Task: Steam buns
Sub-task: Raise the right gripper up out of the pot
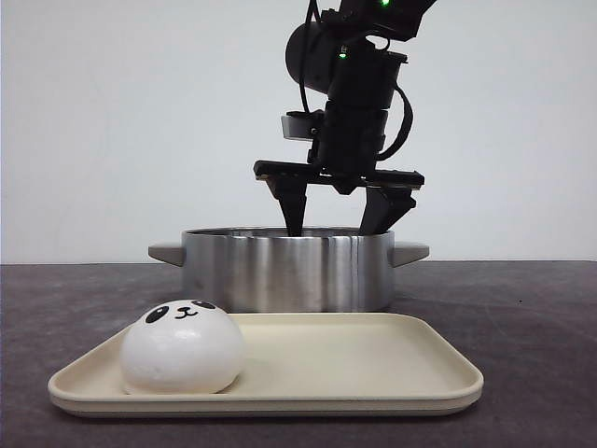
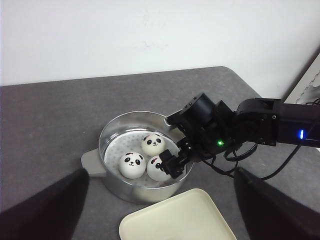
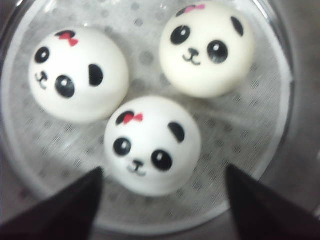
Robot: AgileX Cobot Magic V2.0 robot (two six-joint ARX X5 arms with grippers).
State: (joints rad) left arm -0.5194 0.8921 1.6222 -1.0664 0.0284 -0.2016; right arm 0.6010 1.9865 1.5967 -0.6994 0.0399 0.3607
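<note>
One white panda-faced bun lies at the left end of the cream tray. Behind the tray stands the steel steamer pot. Inside it, three buns rest on the perforated insert. My right gripper hangs just over the pot's rim, open and empty, with its fingertips either side of the nearest bun. My left gripper is held high above the table, open, with its dark fingers wide apart and nothing between them. It does not show in the front view.
The pot has grey side handles and stands on a dark grey table. A white wall rises behind it. The tray's corner lies close to the pot on the near side.
</note>
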